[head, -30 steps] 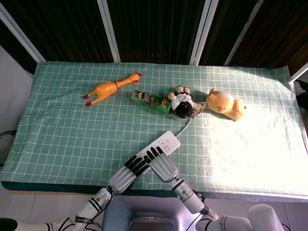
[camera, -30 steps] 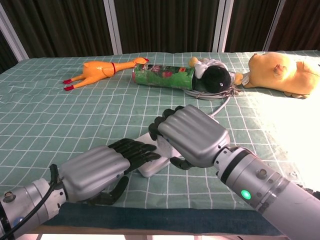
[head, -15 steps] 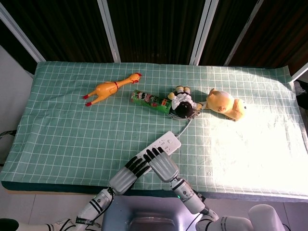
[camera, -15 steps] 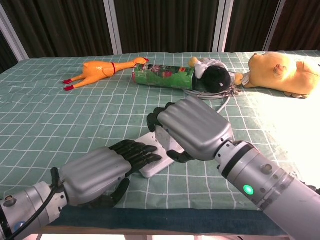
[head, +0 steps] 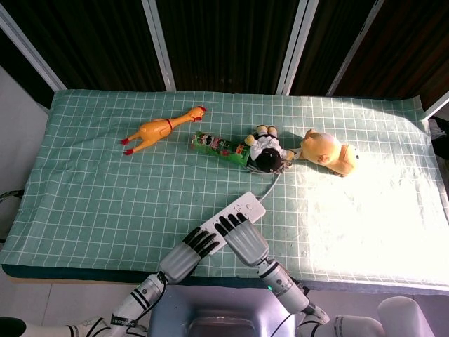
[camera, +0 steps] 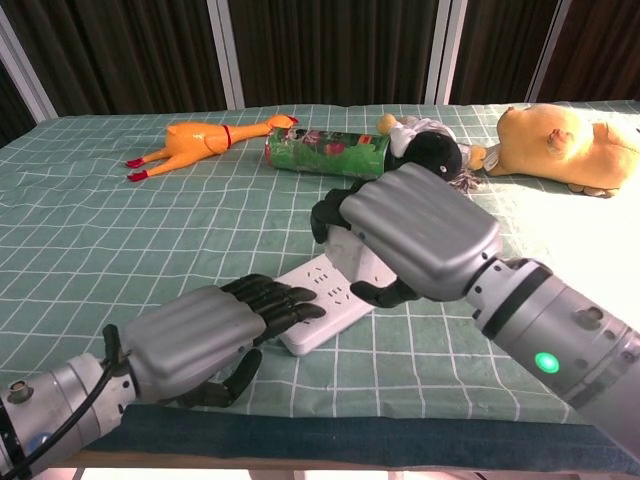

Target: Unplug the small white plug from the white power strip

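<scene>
The white power strip [head: 245,208] [camera: 322,303] lies slantwise near the table's front edge. Its grey cable [head: 273,182] runs away toward the doll. My left hand [head: 185,254] [camera: 190,340] lies flat, its dark fingertips [camera: 280,300] pressing on the strip's near end. My right hand [head: 245,242] [camera: 420,238] arches over the strip's middle. Its fingers and thumb close around a small white block [camera: 355,260], the small white plug. The palm hides whether the plug's pins still sit in the socket.
Along the back stand a yellow rubber chicken [head: 158,128] [camera: 195,140], a green can on its side [head: 219,146] [camera: 328,152], a dark-haired doll [head: 266,151] [camera: 430,150] and a yellow plush [head: 330,152] [camera: 565,145]. The green checked cloth [head: 105,203] covers the table.
My right hand has risen and shifted right along the strip, uncovering sockets beside the left fingertips. The left hand stays pressed on the near end.
</scene>
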